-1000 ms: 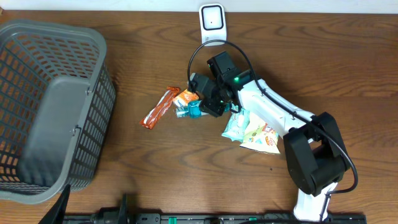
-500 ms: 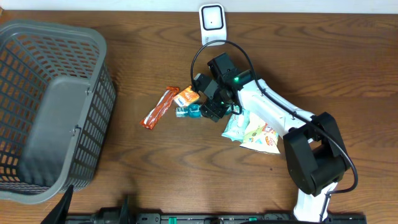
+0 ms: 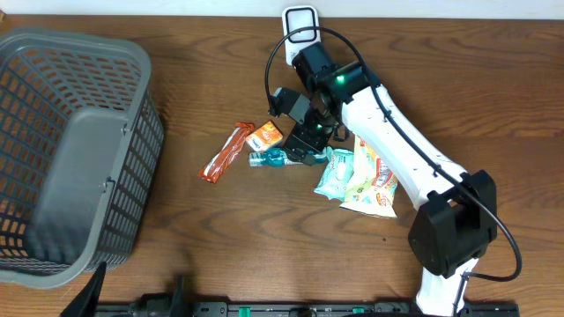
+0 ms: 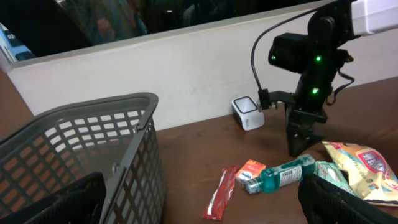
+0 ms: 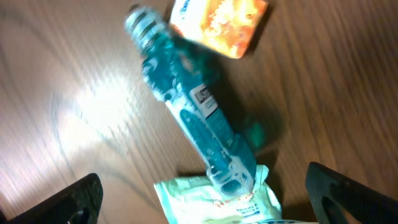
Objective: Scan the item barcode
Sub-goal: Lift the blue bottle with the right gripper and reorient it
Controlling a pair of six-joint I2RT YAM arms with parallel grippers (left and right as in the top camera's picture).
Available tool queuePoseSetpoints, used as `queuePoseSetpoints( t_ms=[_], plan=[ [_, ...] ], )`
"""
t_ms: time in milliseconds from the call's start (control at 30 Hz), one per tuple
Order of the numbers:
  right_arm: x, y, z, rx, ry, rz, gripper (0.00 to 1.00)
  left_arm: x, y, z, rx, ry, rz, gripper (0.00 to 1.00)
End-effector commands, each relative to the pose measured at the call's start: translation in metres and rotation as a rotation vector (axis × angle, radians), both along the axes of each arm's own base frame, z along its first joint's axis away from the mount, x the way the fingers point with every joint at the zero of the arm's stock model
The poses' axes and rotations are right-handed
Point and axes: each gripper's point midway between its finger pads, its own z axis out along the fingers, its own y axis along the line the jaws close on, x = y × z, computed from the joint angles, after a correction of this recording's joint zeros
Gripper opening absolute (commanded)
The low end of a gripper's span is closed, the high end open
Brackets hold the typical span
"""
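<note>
Just below r. tool (image 3: 298,126), teal bottle (image 3: 268,158) is lying flat on worktop (image 3: 220,238), untouched, beside orange packet (image 3: 264,136). R. tool's jaws are standing fully apart, gripping nothing; l. tool (image 4: 202,208) is gaping too, empty. Wood-grain worktop is carrying grey basket (image 3: 53,44); white wall (image 4: 186,81) is running behind scanner (image 3: 300,25).
</note>
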Motion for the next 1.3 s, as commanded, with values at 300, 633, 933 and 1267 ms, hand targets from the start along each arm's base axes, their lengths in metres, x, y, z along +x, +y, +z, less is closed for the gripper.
queuePoseSetpoints(
  t_ms=[300,633,933,1267],
  plan=[
    [-0.005,-0.026,-0.04,-0.086,-0.01,0.143,0.99,0.08,0.002,-0.041,0.074,-0.002,-0.011,0.98],
    [0.014,-0.037,-0.091,-0.141,-0.133,0.117,0.86,0.083,0.002,-0.046,0.073,0.009,-0.011,0.98],
    [0.026,-0.037,-0.12,-0.104,-0.183,0.091,0.5,0.083,0.002,-0.052,0.072,0.031,-0.012,0.98],
    [0.013,-0.03,-0.136,-0.064,-0.11,0.11,0.01,0.082,0.002,-0.054,0.071,0.043,-0.013,0.98]
  ],
)
